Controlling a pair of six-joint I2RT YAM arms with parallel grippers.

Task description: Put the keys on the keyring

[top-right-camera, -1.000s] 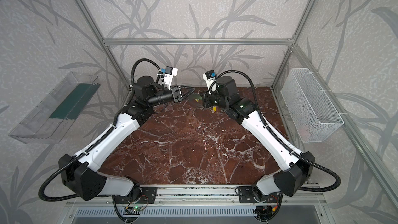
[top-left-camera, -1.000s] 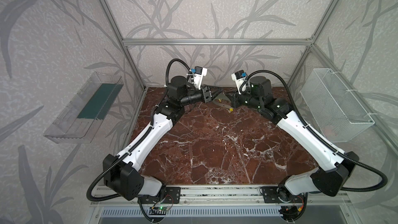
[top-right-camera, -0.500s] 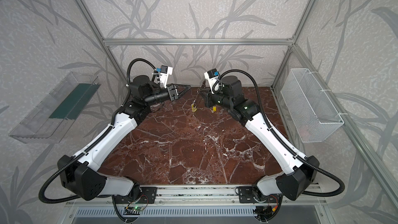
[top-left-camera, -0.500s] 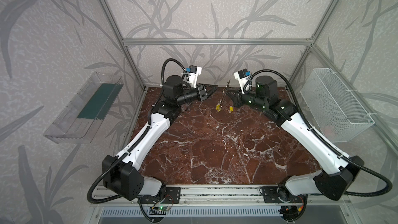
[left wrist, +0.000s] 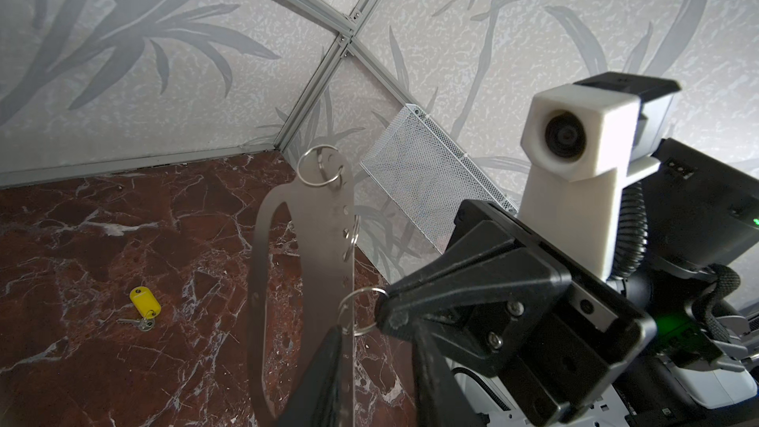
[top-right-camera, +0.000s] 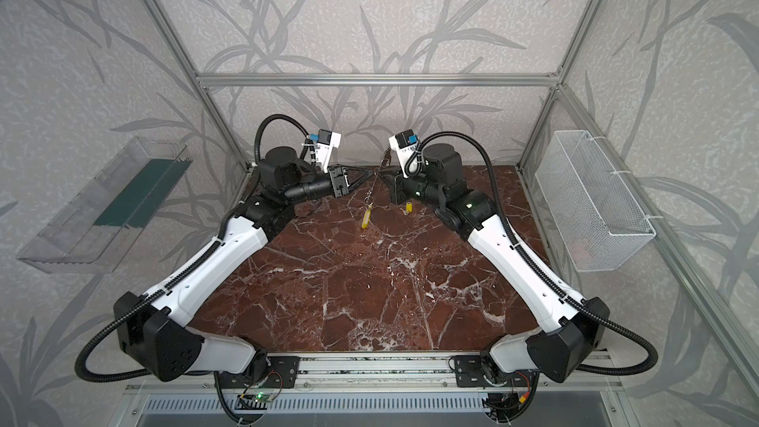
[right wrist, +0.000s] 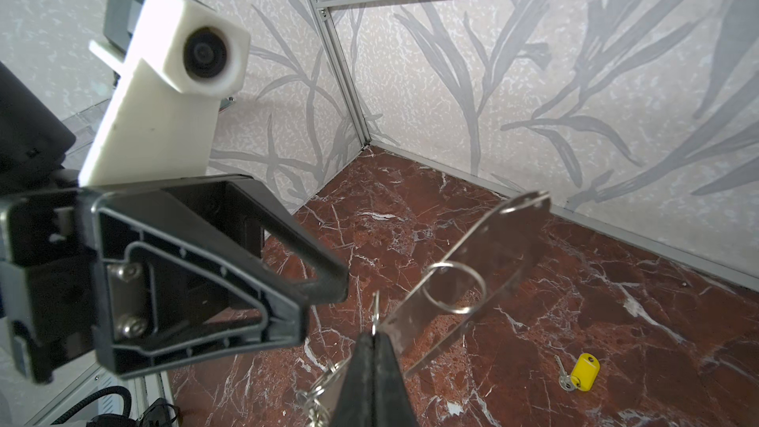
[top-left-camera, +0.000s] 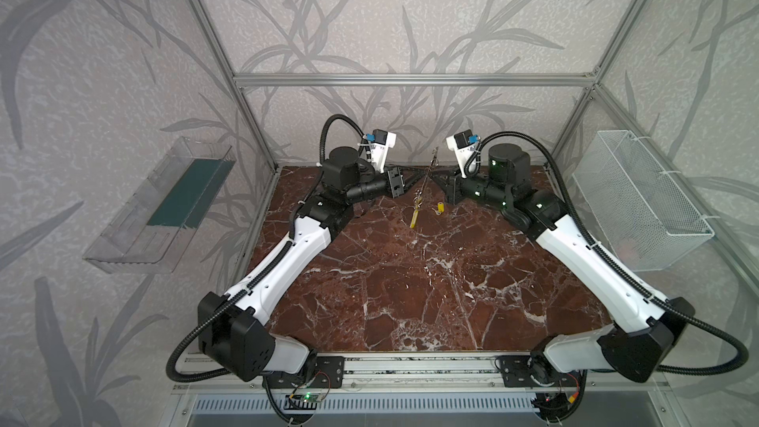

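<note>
arms to start: left arm (top-left-camera: 287, 269) and right arm (top-left-camera: 595, 269) run from the front rail (top-left-camera: 410, 361) across the table (top-left-camera: 410, 301) to its far end, wrists facing each other. out there a hanging key (top-left-camera: 415, 219) dangles yellow off small rings at the low end of the keyring. just beside it, slightly right, a loose key (top-left-camera: 440, 208) lies flat on the marble, a small metal key on its loop in the wrist views.

now the keyring (left wrist: 312, 240) itself: up in the air between the two grippers, edge-on in both top views, standing on end and tilted a little. right gripper (right wrist: 373, 336) has its fingers pressed together on a small ring at the keyring's straight edge, and that pinch carries it. left gripper (left wrist: 376, 347) sits on the other side, fingers parted, holding nothing. a gap shows between them in the left wrist view, with the straight edge running up through it. whether a pad touches metal, can't tell.

further up the keyring, the long slot and a row of small holes show, with a top ring (left wrist: 319, 167) at the upper corner. on the side walls, a clear tray (top-left-camera: 164, 207) on the left and a wire basket (top-left-camera: 640, 199) on the right.
</note>
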